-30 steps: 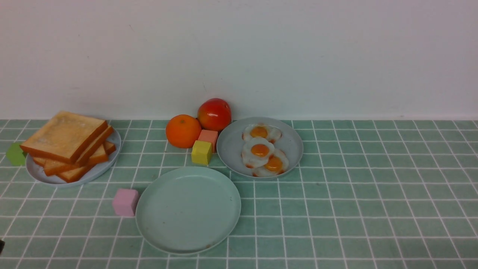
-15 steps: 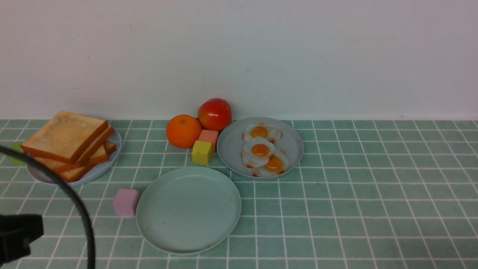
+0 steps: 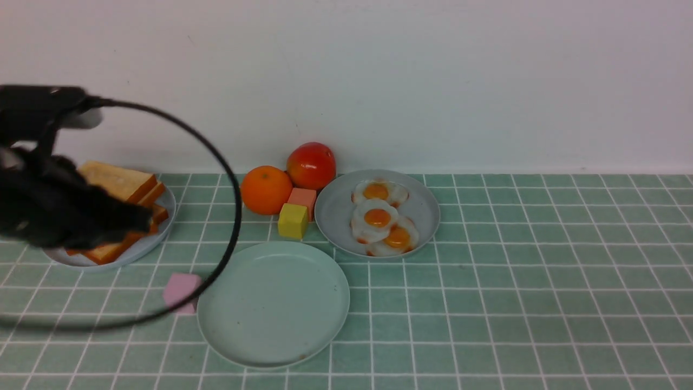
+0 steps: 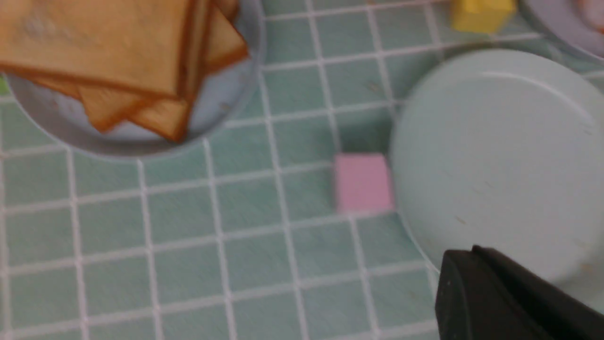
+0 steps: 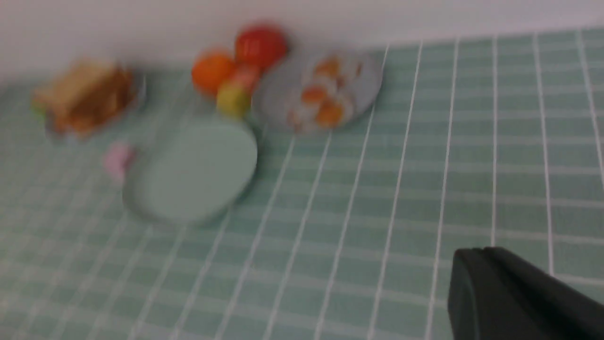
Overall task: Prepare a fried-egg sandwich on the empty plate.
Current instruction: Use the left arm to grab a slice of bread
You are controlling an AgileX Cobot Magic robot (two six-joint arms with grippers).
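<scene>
The empty plate (image 3: 273, 303), mint green and round, lies at the front centre with nothing on it; it also shows in the left wrist view (image 4: 495, 156). No fried-egg sandwich is in view. Stacked toast slices (image 3: 123, 185) lie on a grey-blue plate (image 3: 162, 208) at the left. Three fried eggs (image 3: 377, 218) lie on another grey-blue plate (image 3: 341, 208). My left gripper (image 3: 142, 219) is a blurred black shape in front of the toast stack. Its fingers are pressed together and empty in its wrist view (image 4: 465, 255). My right gripper (image 5: 476, 257) is shut and empty above bare tiles, outside the front view.
An orange (image 3: 266, 189), a red fruit (image 3: 311, 165), a yellow cube (image 3: 292, 221) and a salmon cube (image 3: 302, 197) cluster behind the empty plate. A pink cube (image 3: 181, 290) touches its left side. A black cable (image 3: 230, 179) loops from the left arm down to the pink cube.
My left arm has come up from the lower left edge and now stands in front of the toast plate, its cable swinging out in a wide loop. Plates and food have not moved.
</scene>
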